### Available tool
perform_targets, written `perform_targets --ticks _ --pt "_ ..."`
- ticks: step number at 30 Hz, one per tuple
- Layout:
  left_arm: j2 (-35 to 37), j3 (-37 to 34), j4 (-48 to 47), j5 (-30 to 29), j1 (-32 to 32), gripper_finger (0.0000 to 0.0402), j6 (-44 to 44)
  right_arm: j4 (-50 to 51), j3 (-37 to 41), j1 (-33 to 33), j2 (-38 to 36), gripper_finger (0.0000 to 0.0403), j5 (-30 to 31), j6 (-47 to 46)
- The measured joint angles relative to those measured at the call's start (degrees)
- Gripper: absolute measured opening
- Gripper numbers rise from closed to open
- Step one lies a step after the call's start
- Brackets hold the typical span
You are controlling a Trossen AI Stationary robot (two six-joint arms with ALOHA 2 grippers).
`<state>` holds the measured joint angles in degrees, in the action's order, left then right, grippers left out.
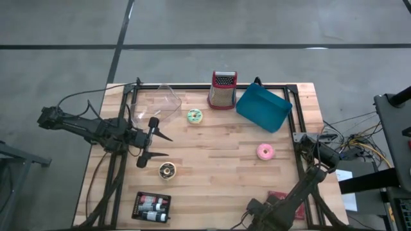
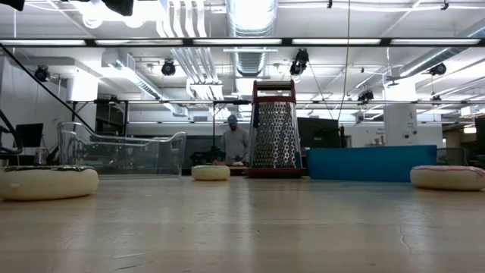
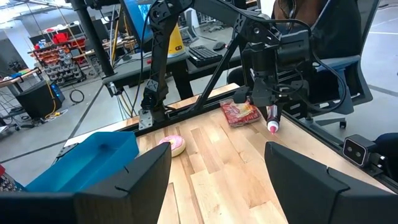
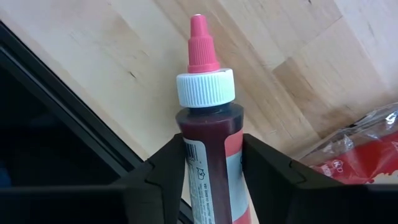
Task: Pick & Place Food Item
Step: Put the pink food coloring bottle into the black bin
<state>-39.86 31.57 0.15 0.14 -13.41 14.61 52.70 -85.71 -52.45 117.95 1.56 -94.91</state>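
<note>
My right gripper (image 4: 212,143) points down near the table's near right corner, shut on a small bottle (image 4: 208,168) of dark red liquid with a white cap and pink nozzle. The left wrist view shows that bottle (image 3: 272,119) nozzle-down below the right arm. In the high view the right wrist (image 1: 257,207) hides it. A pink donut (image 1: 264,151), a green donut (image 1: 194,116) and a brown donut (image 1: 167,169) lie flat on the wood. My left gripper (image 3: 217,180) waits open at the left (image 1: 154,138), level, holding nothing. My right gripper pinches the bottle's body just below the white cap (image 4: 208,134), one finger (image 4: 165,165) on each side. The fingers come from above and lie along the bottle. The bottle hangs nozzle-down. Whether the nozzle tip (image 4: 198,22) touches the wood, I cannot tell.
A red packet (image 1: 279,196) lies beside my right gripper. At the far edge stand a metal grater (image 1: 222,90), a blue bin (image 1: 263,108) and a clear container (image 1: 160,102). A black tray of bottles (image 1: 151,206) sits near left. A black rail (image 4: 74,112) edges the table.
</note>
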Motion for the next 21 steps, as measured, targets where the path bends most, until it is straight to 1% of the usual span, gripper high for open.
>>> perform_targets --ticks 8,14,19,21 --pt "0.0 0.0 0.0 0.0 0.0 0.0264 0.0 -0.2 0.0 0.1 -0.3 0.0139 0.6 0.0" --pt "0.0 0.0 0.0 0.0 0.0 0.0264 0.0 1.0 0.0 0.9 -1.8 0.0135 4.0 0.8" --pt "0.0 0.0 0.0 0.0 0.0 0.0264 0.0 2.2 0.0 1.8 -3.2 0.0134 8.1 1.3" --pt "0.0 0.0 0.0 0.0 0.0 0.0264 0.0 2.5 0.0 2.6 -4.1 0.0134 9.2 3.3"
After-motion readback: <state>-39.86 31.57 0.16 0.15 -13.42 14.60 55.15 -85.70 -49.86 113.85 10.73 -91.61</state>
